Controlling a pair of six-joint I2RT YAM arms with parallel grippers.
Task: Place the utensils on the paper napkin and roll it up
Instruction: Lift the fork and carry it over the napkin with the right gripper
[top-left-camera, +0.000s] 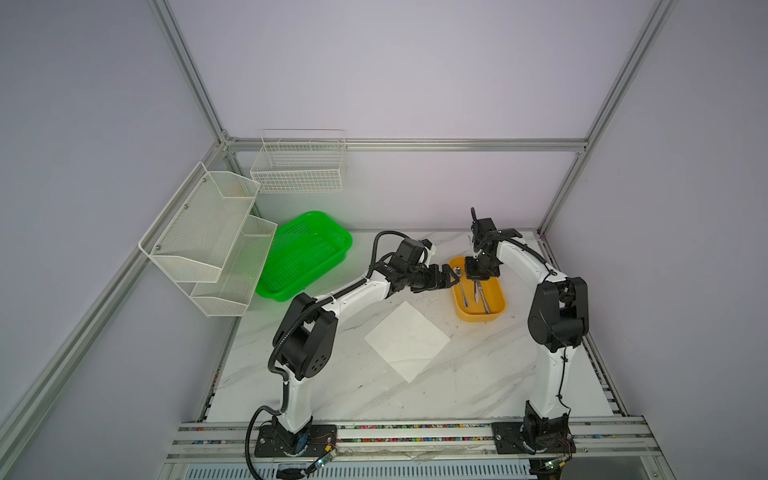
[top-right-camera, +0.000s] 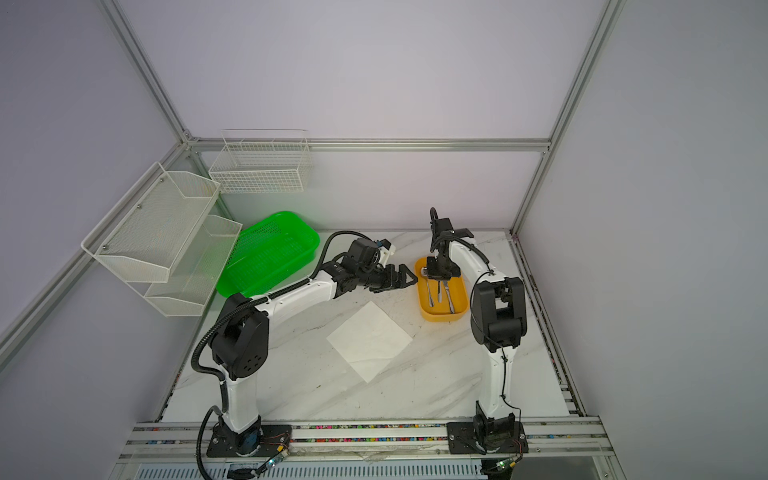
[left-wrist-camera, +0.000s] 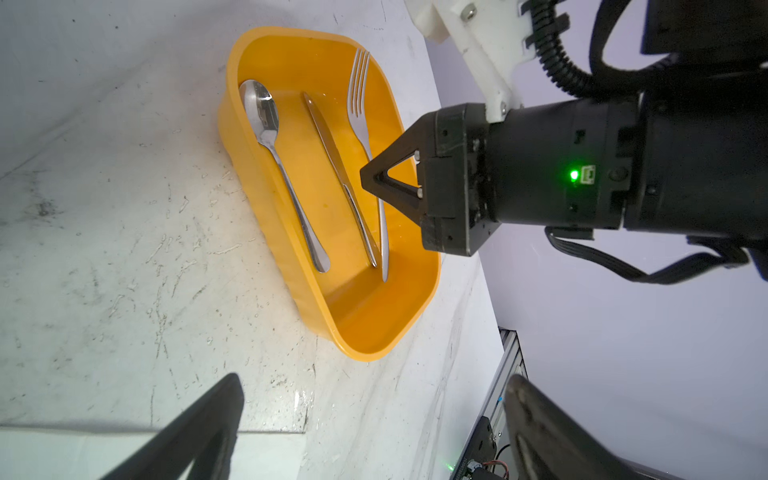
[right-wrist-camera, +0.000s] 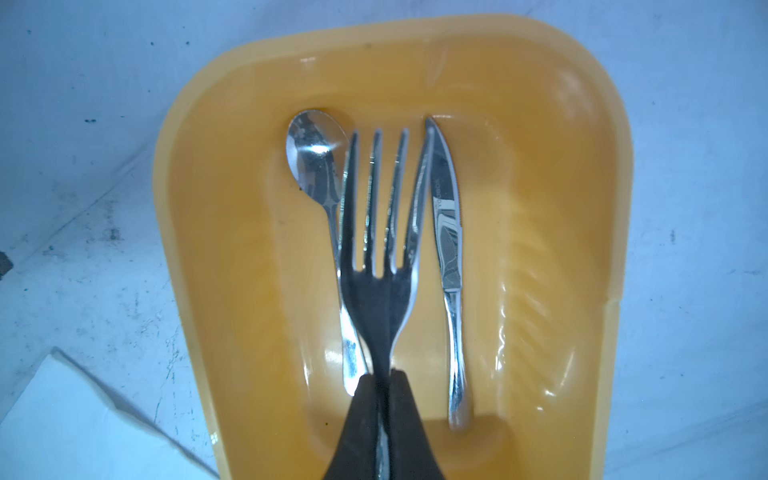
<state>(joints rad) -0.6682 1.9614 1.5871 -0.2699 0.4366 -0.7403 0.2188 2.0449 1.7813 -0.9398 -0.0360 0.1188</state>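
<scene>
right gripper (right-wrist-camera: 384, 386) pinched shut on the fork (right-wrist-camera: 376, 291) at its handle, inside the yellow tub (right-wrist-camera: 199, 249) — fork runs along the tub's length, spoon (right-wrist-camera: 316, 158) and knife (right-wrist-camera: 446, 208) alongside. paper napkin (top-left-camera: 407, 338) flat near the tub; left gripper (top-left-camera: 451, 277) wide open, empty, beside the tub.

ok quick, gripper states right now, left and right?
Left gripper: open, holding nothing.
Right gripper: fingers closed on the fork handle, over the yellow tub.

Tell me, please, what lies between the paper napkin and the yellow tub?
Nothing: only bare marbled tabletop separates the paper napkin from the yellow tub, as both top views show.
</scene>
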